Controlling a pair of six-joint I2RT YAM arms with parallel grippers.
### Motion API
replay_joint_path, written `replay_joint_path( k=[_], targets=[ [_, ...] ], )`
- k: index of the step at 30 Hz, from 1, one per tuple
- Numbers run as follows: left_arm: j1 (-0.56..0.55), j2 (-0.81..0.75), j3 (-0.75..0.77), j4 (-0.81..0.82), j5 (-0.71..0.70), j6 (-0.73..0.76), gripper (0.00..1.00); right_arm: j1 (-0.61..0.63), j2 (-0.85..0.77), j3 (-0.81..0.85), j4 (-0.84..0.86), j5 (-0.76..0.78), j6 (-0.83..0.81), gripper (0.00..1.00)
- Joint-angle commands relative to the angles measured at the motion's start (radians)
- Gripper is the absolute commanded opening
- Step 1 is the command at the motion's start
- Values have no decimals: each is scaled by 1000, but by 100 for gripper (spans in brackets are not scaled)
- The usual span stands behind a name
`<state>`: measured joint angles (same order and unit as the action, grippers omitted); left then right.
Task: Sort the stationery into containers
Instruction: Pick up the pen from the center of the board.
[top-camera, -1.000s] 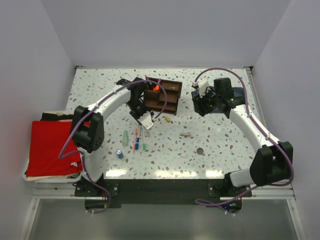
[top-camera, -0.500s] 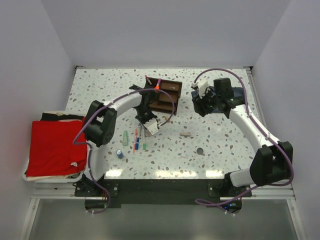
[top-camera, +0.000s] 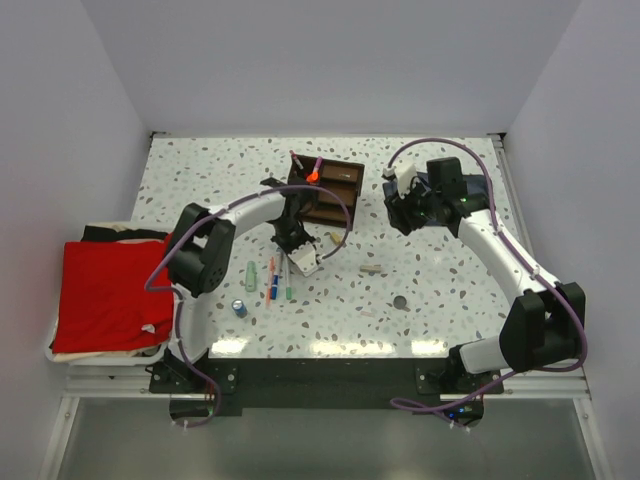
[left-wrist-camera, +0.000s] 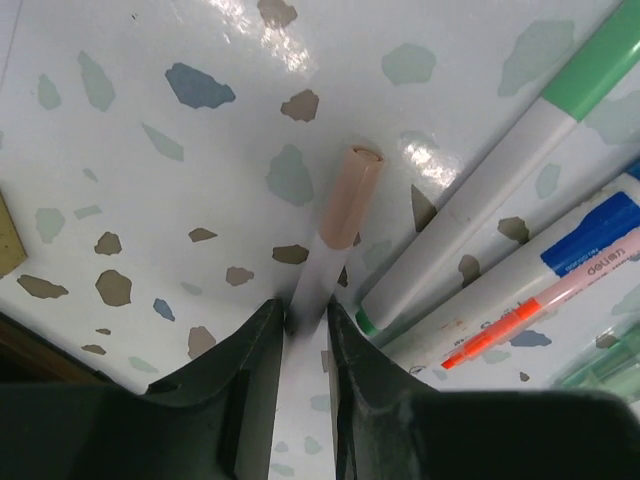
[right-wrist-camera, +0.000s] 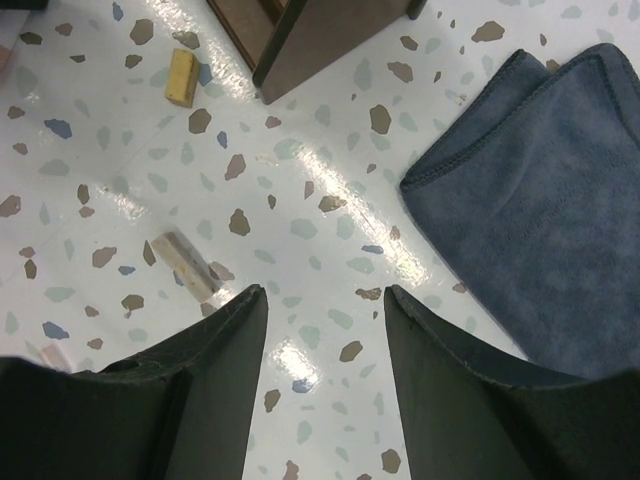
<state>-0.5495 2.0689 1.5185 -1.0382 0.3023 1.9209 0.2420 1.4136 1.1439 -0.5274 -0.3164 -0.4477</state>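
Note:
In the left wrist view my left gripper is shut on a thin white pen with a pink cap, both jaws pressed against its barrel low over the table. Right of it lie a green pen, a blue-labelled pen and a red-orange pen. From above, the left gripper sits just right of the pen cluster, below the dark brown organizer, which holds an orange highlighter. My right gripper hangs open over bare table, holding nothing.
A pale green tube, a blue cylinder, a dark disc and tan bits lie on the table. A blue-grey cloth is at the right, a red cloth off the left edge.
The left gripper came down from beside the organizer to the pen cluster and its jaws narrowed onto the pink-capped pen. The right arm has not moved.

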Motion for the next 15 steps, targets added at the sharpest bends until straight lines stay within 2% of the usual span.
replay_joint_path(
  k=[1,7,9,11,12,15],
  targets=[
    [-44,22,-57,4,43,-65,28,0,-4,7,-28,-3,-19,54],
    [-66,105,26,-129,96,-105,18,0,-4,11,-42,-19,-22,54],
    [-63,160,110,-208,118,-132,13,2,-5,11,-43,-24,-22,54],
    [-63,183,184,-246,168,-164,3,2,-11,11,-45,-24,-22,53],
    [-63,181,209,-278,187,-172,0,0,-16,11,-48,-20,-20,53],
    [-49,114,279,-273,296,-227,0,2,-33,5,-49,-4,-20,53]
  ],
)
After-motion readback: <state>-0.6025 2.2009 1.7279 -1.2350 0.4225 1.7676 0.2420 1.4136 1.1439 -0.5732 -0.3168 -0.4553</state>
